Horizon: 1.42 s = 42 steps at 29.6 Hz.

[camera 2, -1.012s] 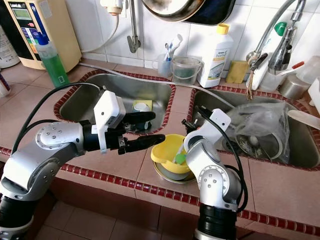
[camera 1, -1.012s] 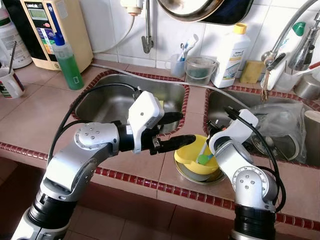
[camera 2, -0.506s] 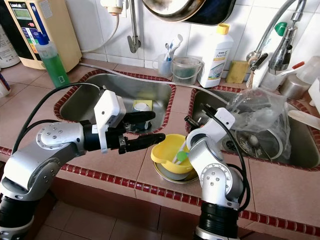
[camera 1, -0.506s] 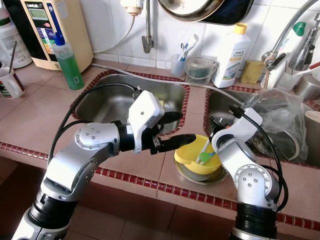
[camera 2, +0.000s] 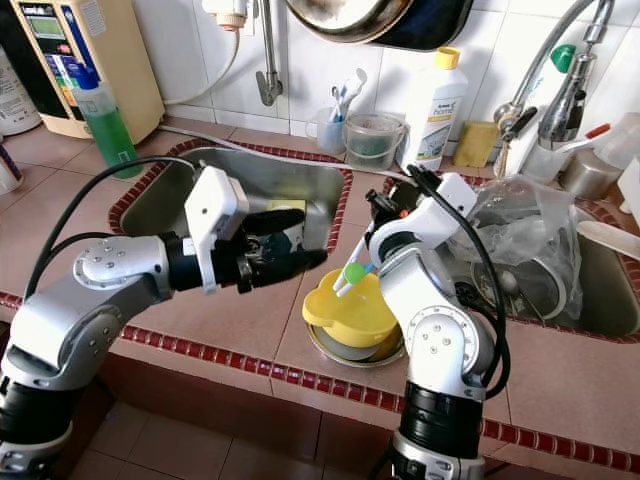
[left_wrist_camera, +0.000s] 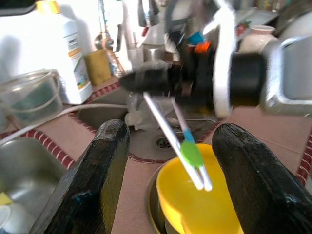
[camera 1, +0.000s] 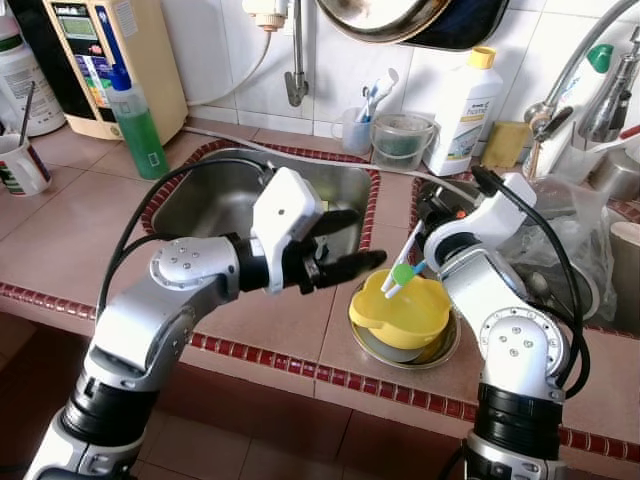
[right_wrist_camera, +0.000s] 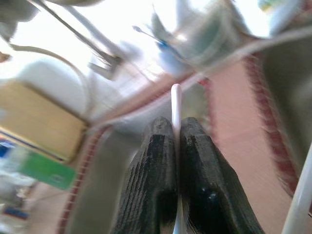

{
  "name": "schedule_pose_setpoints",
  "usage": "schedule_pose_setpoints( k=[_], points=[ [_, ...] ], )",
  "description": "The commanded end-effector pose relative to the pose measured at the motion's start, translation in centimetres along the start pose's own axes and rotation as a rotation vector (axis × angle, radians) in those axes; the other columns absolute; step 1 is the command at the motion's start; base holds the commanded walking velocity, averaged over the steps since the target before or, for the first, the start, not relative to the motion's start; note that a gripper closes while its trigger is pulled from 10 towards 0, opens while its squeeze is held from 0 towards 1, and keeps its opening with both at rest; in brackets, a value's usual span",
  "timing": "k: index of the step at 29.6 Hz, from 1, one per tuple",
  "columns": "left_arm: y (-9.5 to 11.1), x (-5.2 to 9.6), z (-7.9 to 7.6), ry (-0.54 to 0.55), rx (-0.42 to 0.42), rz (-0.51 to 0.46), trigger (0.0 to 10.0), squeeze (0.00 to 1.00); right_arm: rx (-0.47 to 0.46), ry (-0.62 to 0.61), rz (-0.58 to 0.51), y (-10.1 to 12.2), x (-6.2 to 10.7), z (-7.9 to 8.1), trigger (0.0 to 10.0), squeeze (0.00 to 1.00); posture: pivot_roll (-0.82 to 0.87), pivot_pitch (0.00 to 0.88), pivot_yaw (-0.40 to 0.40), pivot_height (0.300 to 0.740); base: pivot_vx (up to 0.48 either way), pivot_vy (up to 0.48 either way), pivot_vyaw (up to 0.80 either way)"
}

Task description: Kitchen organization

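Observation:
A yellow bowl sits in a shallow metal dish on the tiled counter between the two sinks. Just above the bowl's far rim hang two thin white sticks with a green and blue end, tilted. My right gripper is shut on their upper ends; in the right wrist view a white stick runs out between the closed fingertips. To the left of the bowl my left gripper is open and holds nothing. The left wrist view looks between its two fingers at the bowl and the sticks.
The left sink lies behind my left arm. The right sink holds dishes and a plastic bag. Along the back wall stand a green soap bottle, a cup of toothbrushes, a clear tub and a white bottle.
My right gripper has lifted the white sticks up out of the yellow bowl and back toward the right sink. My left gripper has shifted only slightly.

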<state>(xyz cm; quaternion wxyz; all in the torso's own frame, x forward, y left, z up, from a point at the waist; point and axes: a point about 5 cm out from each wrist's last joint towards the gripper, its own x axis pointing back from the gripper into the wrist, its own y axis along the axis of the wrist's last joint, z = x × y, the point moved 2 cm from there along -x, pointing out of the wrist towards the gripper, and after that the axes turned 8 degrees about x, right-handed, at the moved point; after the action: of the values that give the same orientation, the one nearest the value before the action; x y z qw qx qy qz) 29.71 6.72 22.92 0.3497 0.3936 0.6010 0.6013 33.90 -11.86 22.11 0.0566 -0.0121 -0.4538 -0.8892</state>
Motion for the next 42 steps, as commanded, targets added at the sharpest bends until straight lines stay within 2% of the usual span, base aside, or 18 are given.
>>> schedule_pose_setpoints(
  k=[1,31,32,33,35,42],
  points=[
    [0.5,0.0,0.5,0.029,-0.003,-0.012,10.0,0.0,0.005,0.064,-0.046,1.0,-0.1,0.9,10.0,0.0,0.04,0.002,-0.019,0.74,0.0,0.0,0.0],
    [0.5,0.0,0.5,0.029,-0.003,-0.012,10.0,0.0,0.005,0.064,-0.046,1.0,-0.1,0.9,10.0,0.0,0.04,0.002,-0.019,0.74,0.0,0.0,0.0],
    [0.6,0.0,0.6,0.041,-0.002,-0.022,10.0,0.0,0.014,0.092,-0.069,1.4,-0.2,1.0,10.0,0.0,0.04,0.002,-0.019,0.74,0.0,0.0,0.0],
    [0.9,-0.4,2.9,0.272,0.079,-0.131,10.0,0.0,0.229,0.261,-0.275,4.6,-2.6,0.8,10.0,0.0,0.06,0.0,-0.039,0.74,0.0,0.0,0.0],
    [0.8,-0.4,3.8,0.365,0.118,-0.166,10.0,0.0,0.346,0.329,-0.345,5.8,-3.1,0.6,10.0,0.0,0.05,0.002,-0.032,0.74,0.0,0.0,0.0],
    [0.7,-0.5,4.0,0.358,0.109,-0.159,10.0,0.0,0.345,0.293,-0.351,6.0,-2.8,-0.6,10.0,0.0,0.05,0.002,-0.032,0.74,0.0,0.0,0.0]
  ],
)
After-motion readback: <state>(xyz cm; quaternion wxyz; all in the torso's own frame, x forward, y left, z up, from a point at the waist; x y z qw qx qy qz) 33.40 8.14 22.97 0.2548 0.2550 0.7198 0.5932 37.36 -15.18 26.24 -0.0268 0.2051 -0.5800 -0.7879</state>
